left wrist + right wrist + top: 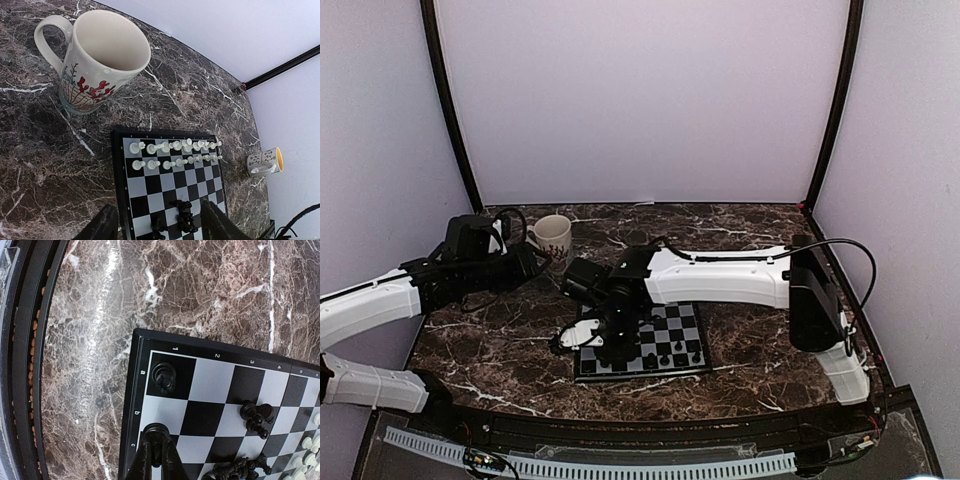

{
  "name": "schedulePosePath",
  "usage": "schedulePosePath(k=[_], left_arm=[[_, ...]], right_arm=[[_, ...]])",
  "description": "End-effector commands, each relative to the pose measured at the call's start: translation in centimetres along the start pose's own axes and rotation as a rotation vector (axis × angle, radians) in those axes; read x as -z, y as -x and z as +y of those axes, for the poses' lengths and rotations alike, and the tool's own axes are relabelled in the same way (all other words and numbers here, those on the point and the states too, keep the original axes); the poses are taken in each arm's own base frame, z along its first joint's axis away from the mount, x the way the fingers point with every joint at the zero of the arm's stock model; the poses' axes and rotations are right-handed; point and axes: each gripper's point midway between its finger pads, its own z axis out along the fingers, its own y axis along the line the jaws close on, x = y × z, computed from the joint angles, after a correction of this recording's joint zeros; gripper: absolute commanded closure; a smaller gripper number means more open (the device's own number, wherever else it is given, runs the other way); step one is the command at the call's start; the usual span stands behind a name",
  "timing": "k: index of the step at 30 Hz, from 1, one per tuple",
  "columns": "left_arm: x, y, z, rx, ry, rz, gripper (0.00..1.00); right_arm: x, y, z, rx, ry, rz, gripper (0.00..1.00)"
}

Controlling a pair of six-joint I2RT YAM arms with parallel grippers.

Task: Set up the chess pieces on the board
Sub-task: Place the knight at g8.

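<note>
Over the left end of the small square chessboard of black and pale grey squares (682, 322), the right fingers (146, 456) are pinched almost together on a tiny glossy black chess piece (156, 432), whose round base shows just beyond their tips. That piece hangs upright, its long axis in line with the fingers, above the outermost row at about the boundary between the squares lettered b and c. The relation that matters is therefore a short one. The target square seems to lie directly beneath, one square along from the black rook standing on the corner square (164, 377). A straight descent looks enough, provided the fingers do not brush that neighbour. The right arm is plainly the nearer. The left fingers (102, 226) are spread wide with nothing between them, and hang near the cream ceramic mug with a red floral print (100, 60), apart from the board's edge. Two neat rows of white pieces (165, 147) line the opposite end. Several other black pieces lying toppled (257, 419) sit further in, slim turned shapes with wider bases that would probably roll easily. The board is flat and thin, and its dark rim carries small white letters and numbers. It rests on the dark marble-patterned table (100, 315), whose polished surface throws back a bright streak of light.
</note>
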Motion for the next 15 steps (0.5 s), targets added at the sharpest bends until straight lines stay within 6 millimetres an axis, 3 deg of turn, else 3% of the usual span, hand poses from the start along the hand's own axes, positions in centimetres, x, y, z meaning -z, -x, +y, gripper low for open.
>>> schedulePosePath(k=[1, 15], left_arm=[[0.5, 0.2, -0.2, -0.001, -0.026, -0.019, 0.42], [0.3, -0.2, -0.1, 0.001, -0.036, -0.011, 0.42]], right_arm=[[-0.3, 0.3, 0.3, 0.000, 0.018, 0.007, 1.00], [-1.7, 0.5, -0.1, -0.011, 0.024, 0.018, 1.00]])
